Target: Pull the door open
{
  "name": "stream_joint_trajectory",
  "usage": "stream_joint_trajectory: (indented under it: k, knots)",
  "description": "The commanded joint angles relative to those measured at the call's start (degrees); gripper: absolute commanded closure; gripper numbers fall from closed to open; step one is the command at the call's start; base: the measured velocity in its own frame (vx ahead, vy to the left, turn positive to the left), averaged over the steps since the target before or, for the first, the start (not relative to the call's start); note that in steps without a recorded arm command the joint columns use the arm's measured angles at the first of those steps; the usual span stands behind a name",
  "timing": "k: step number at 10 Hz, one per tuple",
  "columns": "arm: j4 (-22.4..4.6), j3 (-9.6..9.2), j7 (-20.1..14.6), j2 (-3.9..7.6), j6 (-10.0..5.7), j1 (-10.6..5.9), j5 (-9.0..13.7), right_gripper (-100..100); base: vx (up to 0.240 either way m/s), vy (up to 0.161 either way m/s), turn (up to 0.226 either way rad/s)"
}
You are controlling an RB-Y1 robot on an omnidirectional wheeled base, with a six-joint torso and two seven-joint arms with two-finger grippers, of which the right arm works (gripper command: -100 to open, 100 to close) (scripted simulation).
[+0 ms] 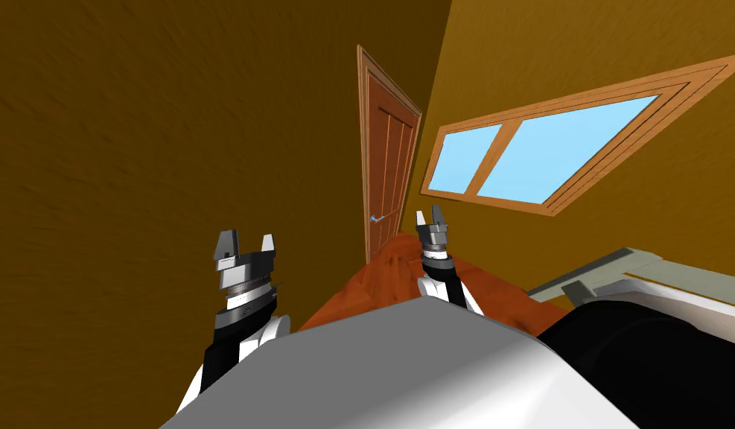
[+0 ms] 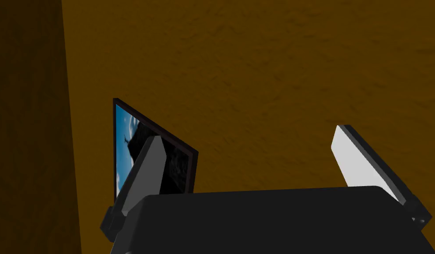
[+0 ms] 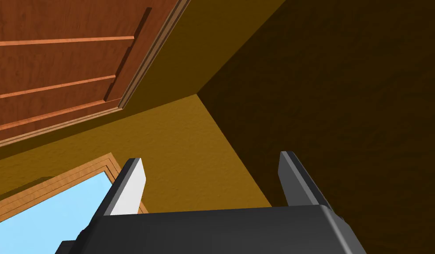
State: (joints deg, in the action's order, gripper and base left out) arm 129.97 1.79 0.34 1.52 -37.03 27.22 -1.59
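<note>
One closed door (image 1: 388, 149), right gripper (image 1: 429, 216) fingers (image 3: 128, 185) apart

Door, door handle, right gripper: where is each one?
door (image 1: 388, 149): head view, on its panelled face.
door handle (image 1: 381, 217): head view, on the lever.
right gripper (image 1: 428, 212): head view, midway between its open fingertips.

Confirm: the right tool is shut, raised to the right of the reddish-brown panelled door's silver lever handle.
Not shut: the right tool is open, fingers apart, per the right wrist view. It is raised to the right of the reddish-brown panelled door's silver lever handle.
</note>
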Motion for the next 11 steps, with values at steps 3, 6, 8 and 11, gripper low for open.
stream_joint_trajectory:
  k: [3, 6, 8, 11]
  knots:
    - [-4.3, -0.26, -0.7, 0.89, -0.60, -1.21, 0.3, -100, 0.038, -0.049, 0.097]
    - [-9.0, -0.55, -1.5, 1.81, -1.25, -2.53, 0.6, -100, 0.046, -0.070, 0.099]
    - [-11.0, -0.68, -1.8, 2.19, -1.52, -3.09, 0.8, -100, 0.041, -0.071, 0.087]
    - [-17.3, -1.07, -2.8, 3.39, -2.41, -4.89, 1.2, -100, 0.043, -0.075, 0.141]
